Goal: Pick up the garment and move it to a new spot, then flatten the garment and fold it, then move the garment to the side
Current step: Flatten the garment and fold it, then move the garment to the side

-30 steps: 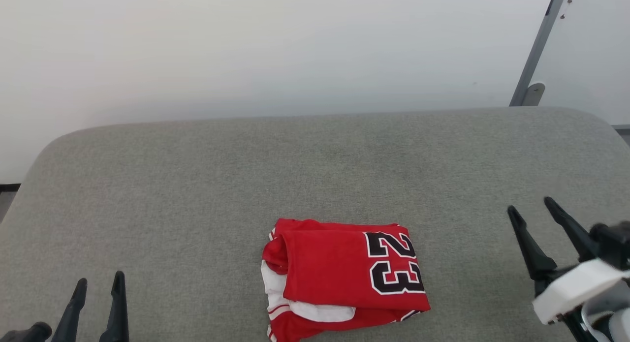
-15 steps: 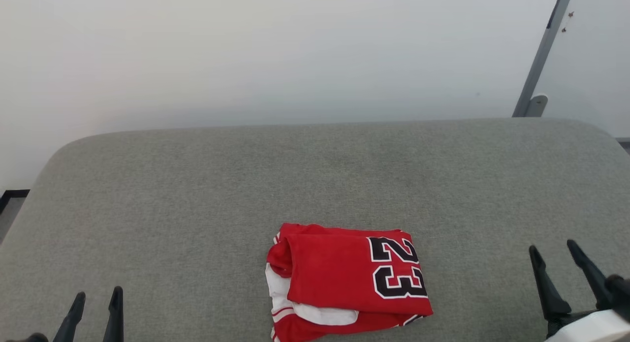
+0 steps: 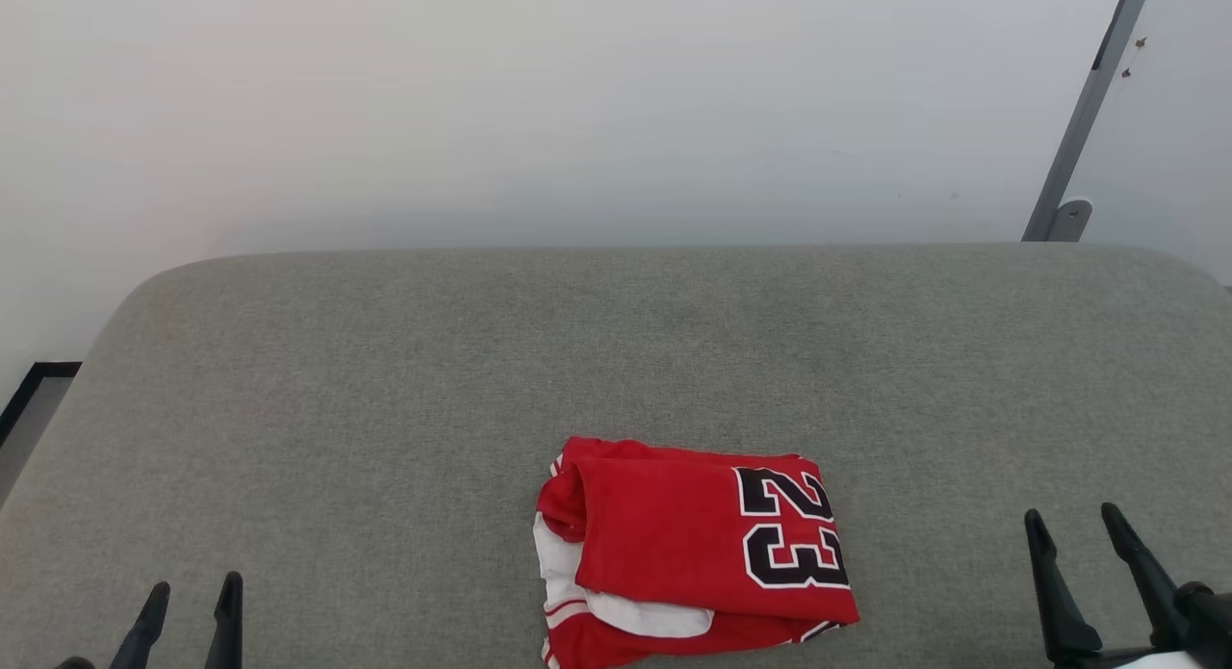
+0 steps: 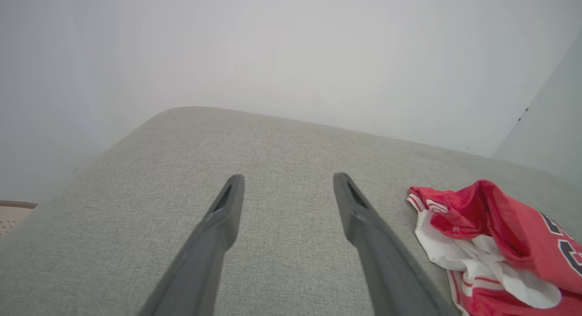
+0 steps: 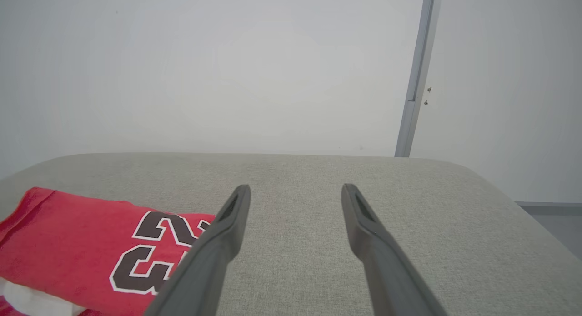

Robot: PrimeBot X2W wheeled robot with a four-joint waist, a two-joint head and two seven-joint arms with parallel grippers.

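Observation:
The garment (image 3: 693, 553) is a red jersey with white parts and a black "23", lying folded in a compact bundle near the front middle of the grey cushioned surface (image 3: 385, 380). In the left wrist view the garment (image 4: 495, 243) lies to the right of my fingers; in the right wrist view the garment (image 5: 91, 248) lies to the lower left. My left gripper (image 3: 192, 592) stands open at the lower left, well apart from the cloth. My right gripper (image 3: 1073, 520) stands open at the lower right, also apart from it. Neither holds anything.
A pale wall runs behind the cushion's far edge. A grey metal post (image 3: 1083, 130) with a foot bracket stands at the back right. A strip of floor (image 3: 29, 409) shows past the cushion's rounded left corner.
The right gripper has drawn back and down toward the lower right corner. The left gripper has sunk lower in view. The camera has tilted, shifting the whole picture slightly; the garment lies as before.

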